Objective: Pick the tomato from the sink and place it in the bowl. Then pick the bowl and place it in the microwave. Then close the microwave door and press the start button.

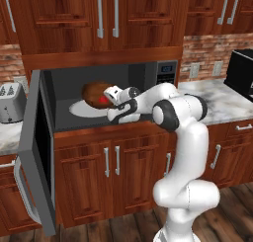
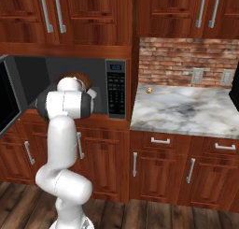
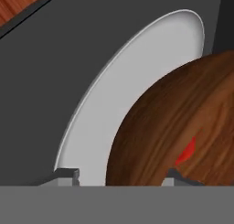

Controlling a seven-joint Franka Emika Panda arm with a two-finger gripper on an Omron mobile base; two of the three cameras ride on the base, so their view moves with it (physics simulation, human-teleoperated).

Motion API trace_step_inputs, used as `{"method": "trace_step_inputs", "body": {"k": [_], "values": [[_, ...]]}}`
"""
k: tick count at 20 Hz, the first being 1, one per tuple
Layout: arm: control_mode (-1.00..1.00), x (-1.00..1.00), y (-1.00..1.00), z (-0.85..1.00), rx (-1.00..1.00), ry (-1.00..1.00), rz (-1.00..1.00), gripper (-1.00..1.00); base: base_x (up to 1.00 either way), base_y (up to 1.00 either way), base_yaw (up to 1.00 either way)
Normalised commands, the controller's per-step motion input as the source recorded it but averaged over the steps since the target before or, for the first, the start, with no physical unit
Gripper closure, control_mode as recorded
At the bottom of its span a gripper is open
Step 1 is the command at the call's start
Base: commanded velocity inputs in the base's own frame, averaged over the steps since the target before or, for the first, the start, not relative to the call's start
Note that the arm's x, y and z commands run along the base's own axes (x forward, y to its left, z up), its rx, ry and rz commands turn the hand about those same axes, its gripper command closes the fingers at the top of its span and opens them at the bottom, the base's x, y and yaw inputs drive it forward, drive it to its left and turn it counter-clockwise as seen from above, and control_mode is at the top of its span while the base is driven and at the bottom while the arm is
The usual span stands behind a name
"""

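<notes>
The microwave (image 1: 163,73) stands with its door (image 1: 37,152) swung wide to the left. Inside, the dark brown wooden bowl (image 1: 94,92) rests on the white turntable (image 3: 137,72), and a sliver of the red tomato (image 3: 186,151) shows in it. My gripper (image 1: 111,97) reaches into the cavity at the bowl's right side. In the hand view the gripper (image 3: 121,177) is open: its two tips stand wide apart, one outside the bowl (image 3: 183,118) over the turntable, the other at the bowl's rim by the tomato. From the right base view, the arm hides most of the bowl (image 2: 80,77).
A silver toaster (image 1: 10,102) sits on the counter left of the open door. The keypad panel (image 2: 116,90) is at the microwave's right. A marble counter (image 2: 186,109) carries a small yellowish object (image 2: 149,89), and a black appliance (image 1: 242,73) stands far right.
</notes>
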Motion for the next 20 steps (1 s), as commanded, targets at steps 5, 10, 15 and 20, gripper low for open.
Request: {"method": "trace_step_inputs", "body": {"k": [5, 10, 15, 20], "values": [[-1.0, -0.47, -0.02, 0.3, 0.0, -0.05, 0.0, -1.0, 0.0, 0.0, 0.0], [-1.0, -0.99, 0.0, 0.41, 0.0, 0.01, 0.0, -1.0, 0.0, 0.0, 0.0], [-1.0, -0.99, -0.01, 0.88, 0.0, 0.08, -0.01, -1.0, 0.0, 0.0, 0.0], [-1.0, -0.91, -0.06, 1.0, 0.0, 0.07, -0.03, -1.0, 0.0, 0.0, 0.0]]}}
